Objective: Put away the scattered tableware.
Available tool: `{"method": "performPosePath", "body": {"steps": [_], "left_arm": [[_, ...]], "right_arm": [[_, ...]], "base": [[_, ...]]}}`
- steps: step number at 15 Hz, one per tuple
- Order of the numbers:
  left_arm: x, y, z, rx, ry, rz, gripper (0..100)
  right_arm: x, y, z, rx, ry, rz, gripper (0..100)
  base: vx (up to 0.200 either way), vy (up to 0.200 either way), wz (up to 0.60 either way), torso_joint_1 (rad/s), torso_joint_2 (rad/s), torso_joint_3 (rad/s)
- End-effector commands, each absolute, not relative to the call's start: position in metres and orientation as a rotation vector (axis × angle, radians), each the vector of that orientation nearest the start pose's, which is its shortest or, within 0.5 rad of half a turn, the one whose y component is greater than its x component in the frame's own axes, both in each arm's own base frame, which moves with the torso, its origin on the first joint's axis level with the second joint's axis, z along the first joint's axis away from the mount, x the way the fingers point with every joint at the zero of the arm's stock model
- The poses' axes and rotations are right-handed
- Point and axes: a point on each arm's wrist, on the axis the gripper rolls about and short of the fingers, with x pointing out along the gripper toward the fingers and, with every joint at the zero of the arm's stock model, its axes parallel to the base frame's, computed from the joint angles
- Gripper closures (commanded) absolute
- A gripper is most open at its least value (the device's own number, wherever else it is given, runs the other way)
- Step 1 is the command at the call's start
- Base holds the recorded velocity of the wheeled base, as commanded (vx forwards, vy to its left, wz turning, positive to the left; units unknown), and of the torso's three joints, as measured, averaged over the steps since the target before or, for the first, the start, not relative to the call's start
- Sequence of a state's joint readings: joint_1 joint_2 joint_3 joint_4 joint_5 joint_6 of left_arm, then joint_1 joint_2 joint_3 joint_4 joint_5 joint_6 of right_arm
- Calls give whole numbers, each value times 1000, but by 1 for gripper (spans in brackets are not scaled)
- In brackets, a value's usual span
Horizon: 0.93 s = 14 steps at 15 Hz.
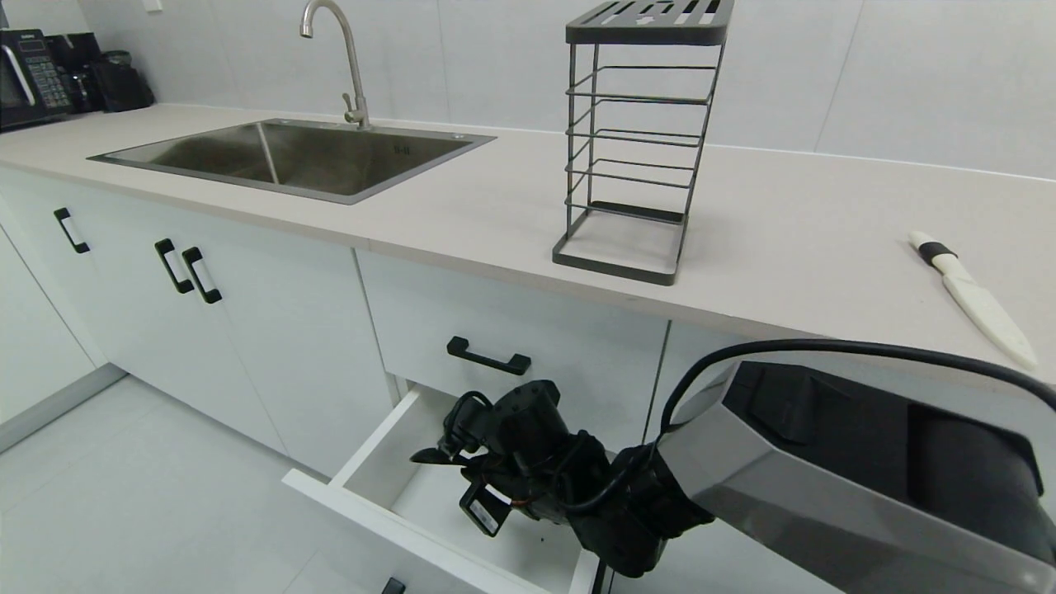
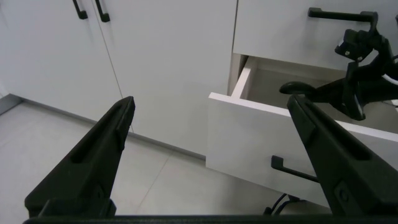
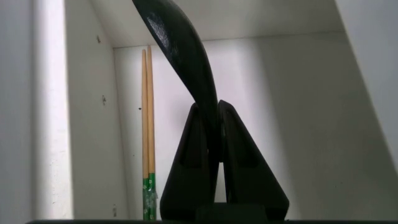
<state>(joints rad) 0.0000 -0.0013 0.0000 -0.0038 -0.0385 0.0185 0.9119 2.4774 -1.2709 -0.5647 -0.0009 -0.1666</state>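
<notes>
My right gripper (image 3: pixel 217 155) is shut on the handle of a black spoon (image 3: pixel 180 50), whose bowl points away from the wrist. In the head view this gripper (image 1: pixel 452 455) hangs over the open white drawer (image 1: pixel 371 450) below the counter, with the spoon (image 1: pixel 429 455) sticking out to the left. A pair of wooden chopsticks (image 3: pixel 147 124) lies on the drawer floor along one wall. A white knife (image 1: pixel 973 299) with a black band lies on the counter at the right. My left gripper (image 2: pixel 211 155) is open and holds nothing, low in front of the drawer (image 2: pixel 261 118).
A dark wire knife rack (image 1: pixel 639 140) stands on the counter (image 1: pixel 462 206) above the drawer. A steel sink (image 1: pixel 289 157) with a tap is set in at the left. Cupboard doors with black handles (image 1: pixel 188 271) run along the left. A closed drawer handle (image 1: pixel 488 356) sits above the open one.
</notes>
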Motion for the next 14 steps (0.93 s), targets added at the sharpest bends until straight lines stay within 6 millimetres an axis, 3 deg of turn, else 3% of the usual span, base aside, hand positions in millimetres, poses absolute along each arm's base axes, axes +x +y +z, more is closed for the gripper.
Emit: {"method": "performPosePath", "body": {"steps": [1,7,14], "left_arm": [[-23,-1,76,18,-5,-38,0],[-23,-1,76,18,-5,-38,0],[-23,-1,76,18,-5,-38,0]], "right_arm": [[282,357,-27,-449,543,920,100],[293,366,-35,-466,571,893,100],[292,371,-52,-463,590,885,100]], "base": [[0,0,0,0,0,0],[0,0,0,0,0,0],[0,0,0,0,0,0]]}}
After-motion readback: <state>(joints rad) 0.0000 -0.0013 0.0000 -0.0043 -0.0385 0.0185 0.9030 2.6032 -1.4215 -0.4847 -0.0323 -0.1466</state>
